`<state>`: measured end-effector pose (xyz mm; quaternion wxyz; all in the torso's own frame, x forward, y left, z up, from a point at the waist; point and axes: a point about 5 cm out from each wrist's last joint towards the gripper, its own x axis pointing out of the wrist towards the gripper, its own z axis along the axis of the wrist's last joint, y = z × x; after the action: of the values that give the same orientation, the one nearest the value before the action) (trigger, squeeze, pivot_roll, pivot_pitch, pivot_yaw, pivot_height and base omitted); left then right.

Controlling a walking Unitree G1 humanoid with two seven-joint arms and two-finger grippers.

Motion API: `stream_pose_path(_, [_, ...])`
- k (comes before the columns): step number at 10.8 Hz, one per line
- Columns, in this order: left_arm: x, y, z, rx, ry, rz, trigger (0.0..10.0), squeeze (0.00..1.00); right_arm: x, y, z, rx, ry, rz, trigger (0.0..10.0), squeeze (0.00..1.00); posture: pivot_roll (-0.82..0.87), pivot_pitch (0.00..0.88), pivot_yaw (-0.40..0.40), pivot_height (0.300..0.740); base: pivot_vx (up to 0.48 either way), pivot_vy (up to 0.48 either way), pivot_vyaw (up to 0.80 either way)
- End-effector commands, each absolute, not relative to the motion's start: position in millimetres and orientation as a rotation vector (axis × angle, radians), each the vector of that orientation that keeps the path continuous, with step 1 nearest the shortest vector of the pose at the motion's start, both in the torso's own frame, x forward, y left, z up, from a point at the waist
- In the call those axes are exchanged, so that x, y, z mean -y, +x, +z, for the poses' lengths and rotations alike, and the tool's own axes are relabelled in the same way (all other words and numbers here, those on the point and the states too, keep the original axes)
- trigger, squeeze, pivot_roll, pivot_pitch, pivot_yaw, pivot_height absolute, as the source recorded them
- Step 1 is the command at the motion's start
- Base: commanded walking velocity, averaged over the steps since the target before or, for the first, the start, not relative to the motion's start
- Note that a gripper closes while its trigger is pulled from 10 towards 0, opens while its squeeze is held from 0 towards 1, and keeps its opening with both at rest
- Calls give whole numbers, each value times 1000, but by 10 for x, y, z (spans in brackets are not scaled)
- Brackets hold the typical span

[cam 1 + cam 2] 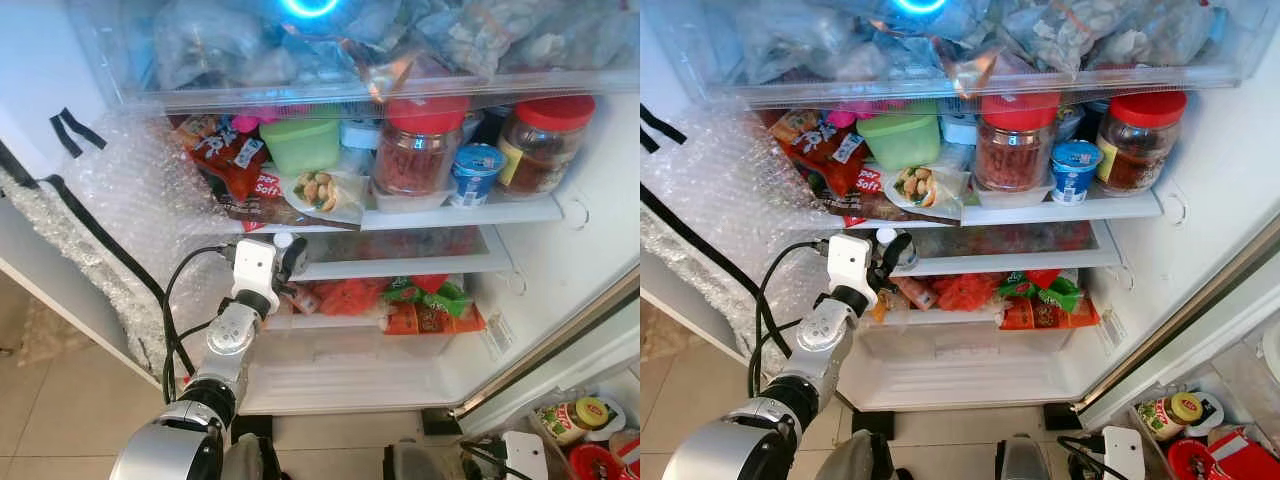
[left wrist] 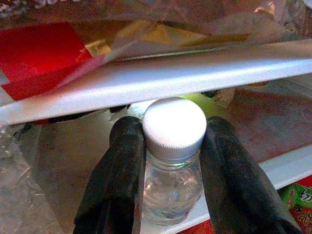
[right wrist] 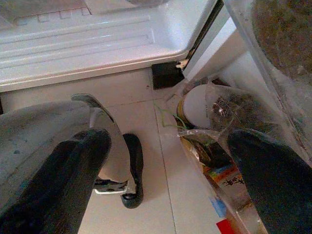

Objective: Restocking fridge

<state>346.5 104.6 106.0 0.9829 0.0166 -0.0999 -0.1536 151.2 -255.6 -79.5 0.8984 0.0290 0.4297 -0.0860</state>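
Fridge shelf (image 1: 400,268), upright bottle (image 2: 173,156)

The left gripper (image 2: 168,161) sits at the fridge's middle shelf (image 1: 400,265), a bottle (image 2: 173,161) between its fingers. Jars (image 1: 418,150) stand on the shelf above it, packets (image 1: 425,305) below to its right.

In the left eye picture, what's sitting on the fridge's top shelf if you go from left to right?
Red snack packet → green tub → brown packet with a picture of food → red-lidded jar of red stuff → small blue-topped cup → red-lidded jar of brown stuff.
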Motion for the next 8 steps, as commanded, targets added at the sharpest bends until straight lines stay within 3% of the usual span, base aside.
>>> stream_pose_path(1, [-1058,3462,1040,193,62,-315,10000,0,2562,1470,-808,-890,73,-189,10000,0,-203,133,44,651,0,0,0])
stream_pose_path(8, [-1346,3175,621,87,83,-248,10000,0,2510,1495,-812,-882,94,-172,10000,0,-165,120,61,651,0,0,0])
